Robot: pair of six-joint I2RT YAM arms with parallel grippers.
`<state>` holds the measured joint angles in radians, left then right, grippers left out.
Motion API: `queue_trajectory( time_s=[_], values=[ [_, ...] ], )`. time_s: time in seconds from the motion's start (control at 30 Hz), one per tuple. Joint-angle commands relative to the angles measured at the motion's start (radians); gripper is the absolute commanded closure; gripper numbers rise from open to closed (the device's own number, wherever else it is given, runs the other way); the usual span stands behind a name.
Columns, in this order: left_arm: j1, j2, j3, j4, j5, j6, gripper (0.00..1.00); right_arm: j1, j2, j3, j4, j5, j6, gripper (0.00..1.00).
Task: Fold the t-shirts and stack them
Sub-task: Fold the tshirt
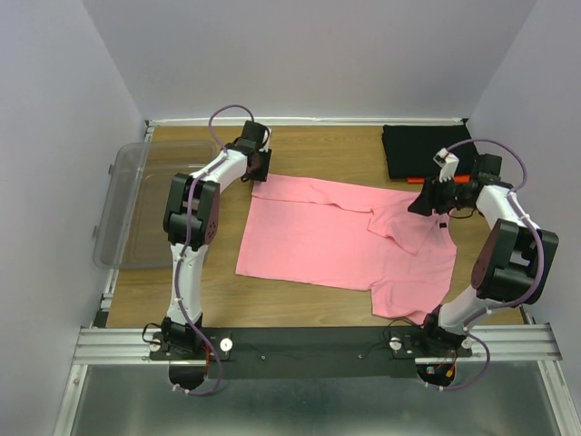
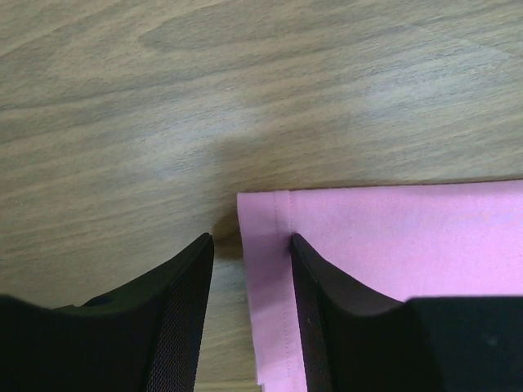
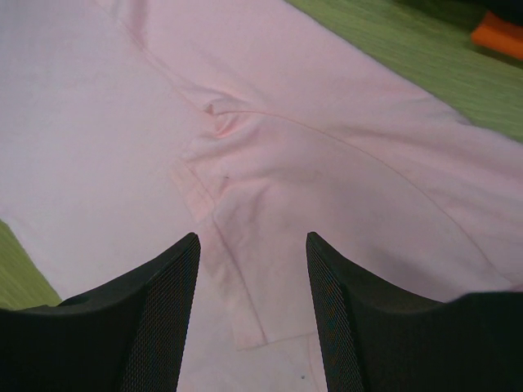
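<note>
Left wrist view shows you the pink t-shirt (image 2: 392,237) hem corner lying between your left gripper (image 2: 250,238) fingers, spread apart, while your right gripper (image 3: 252,237) hangs likewise parted over its sleeve (image 3: 327,188).

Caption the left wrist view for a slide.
Left gripper, open, straddles a hemmed corner of the pink t-shirt on the wooden table.

The top external camera looks down from behind the near edge over the whole tabletop (image 1: 309,150); each wrist camera looks closely down at a part of the pink t-shirt (image 1: 318,241) that view shares.
</note>
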<state>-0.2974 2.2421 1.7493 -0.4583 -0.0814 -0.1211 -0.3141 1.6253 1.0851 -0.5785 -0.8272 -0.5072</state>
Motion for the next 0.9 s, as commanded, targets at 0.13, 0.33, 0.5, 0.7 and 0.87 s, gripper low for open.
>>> queue_trajectory(
  time_s=[0.13,0.33,0.5,0.7,0.87],
  values=[
    [0.037,-0.004,-0.05,0.023,0.13,0.011,0.55,-0.114,0.094,0.087,0.135,0.212,0.168,0.38],
    [0.043,0.014,-0.045,0.026,0.184,0.006,0.62,-0.125,0.233,0.173,0.215,0.347,0.285,0.37],
    [0.05,0.013,-0.051,0.032,0.203,0.006,0.66,-0.128,0.343,0.254,0.223,0.387,0.334,0.37],
    [0.058,0.011,-0.05,0.029,0.215,0.003,0.68,-0.135,0.386,0.3,0.224,0.428,0.343,0.37],
    [0.063,0.011,-0.051,0.03,0.221,0.001,0.68,-0.135,0.413,0.334,0.221,0.419,0.326,0.37]
  ],
)
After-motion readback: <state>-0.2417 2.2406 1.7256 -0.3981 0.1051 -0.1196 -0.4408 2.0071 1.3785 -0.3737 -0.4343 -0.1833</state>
